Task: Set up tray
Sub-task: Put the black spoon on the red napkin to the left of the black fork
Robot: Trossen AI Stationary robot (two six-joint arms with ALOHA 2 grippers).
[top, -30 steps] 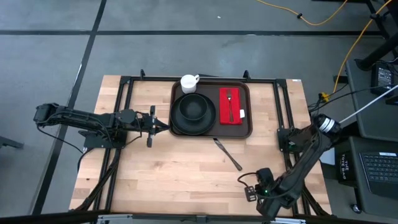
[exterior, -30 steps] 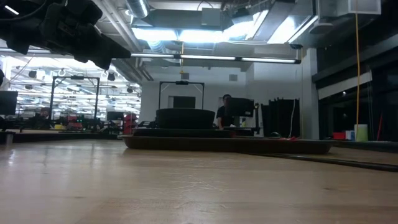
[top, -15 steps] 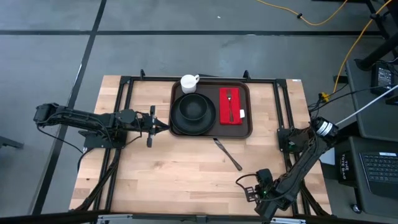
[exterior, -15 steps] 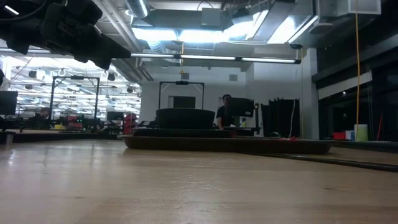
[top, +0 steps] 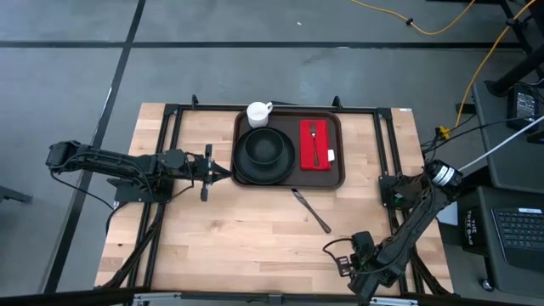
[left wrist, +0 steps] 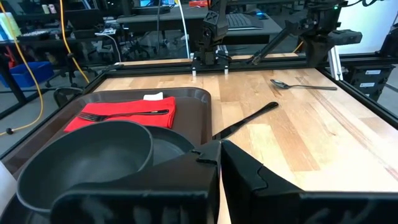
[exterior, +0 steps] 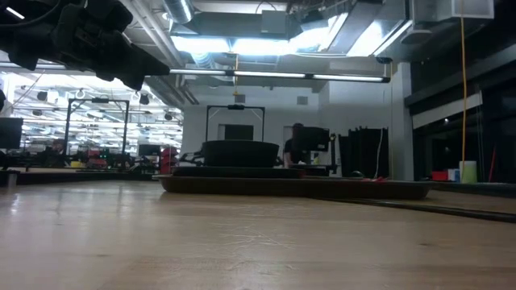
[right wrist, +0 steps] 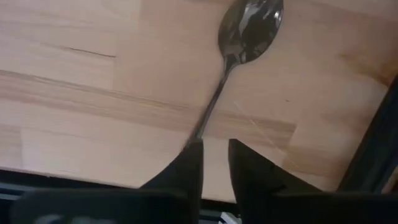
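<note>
r gripper [right wrist: 214, 163] low at the wooden table's [top: 238, 229] 5 o'clock corner, fingers slightly spread above a shiny metal spoon's [right wrist: 239, 43] handle, l gripper [top: 223, 172] pressed shut at 9 o'clock beside the dark brown rectangular tray [top: 340, 157] sitting at 12 o'clock.

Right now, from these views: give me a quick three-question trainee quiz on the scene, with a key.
1. True or false: the fork lies on the red napkin.
2. Which piece of cutlery lies closest to the right gripper? A. knife B. spoon C. fork
3. Fill in: on the tray, the bowl sits on the black ____.

Key: 1 true. 2 B. 3 plate.
</note>
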